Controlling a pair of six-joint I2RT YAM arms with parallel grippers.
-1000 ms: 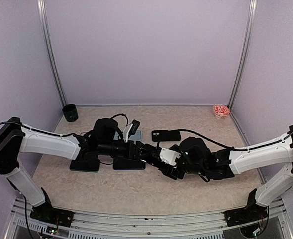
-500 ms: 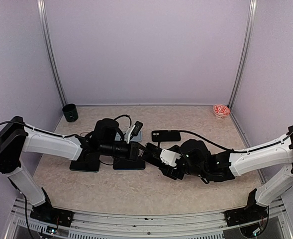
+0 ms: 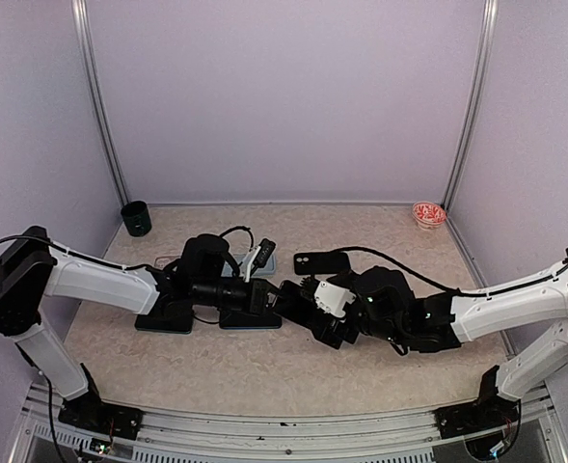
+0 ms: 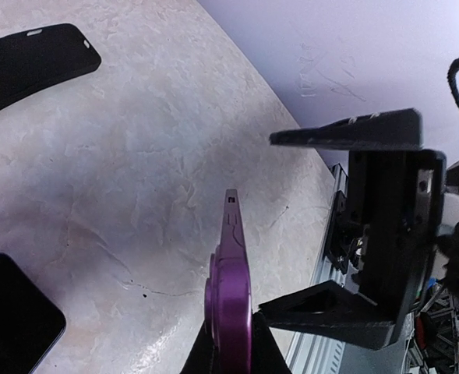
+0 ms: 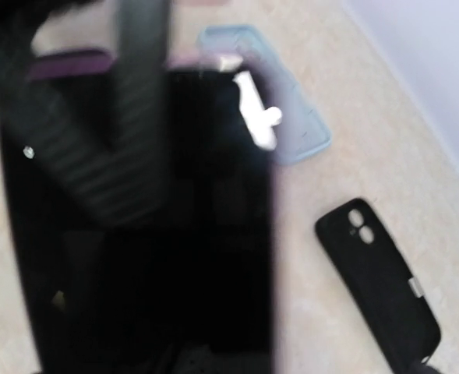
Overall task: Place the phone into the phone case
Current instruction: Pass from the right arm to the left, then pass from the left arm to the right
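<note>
My left end effector pinches the purple phone on edge, long axis running outward, my right end effector wide-jawed just beside it; the black phone case lies flat on the tabletop, nearer my right arm.

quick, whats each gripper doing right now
left gripper: closed on the purple phone, held on edge above the table.
right gripper: open, holding nothing, its fingers spread wide next to the phone.

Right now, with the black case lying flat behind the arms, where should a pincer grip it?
Probably across its narrow width at mid-length, coming straight down: the black case lies flat on the table, and both of its long edges look free.
</note>
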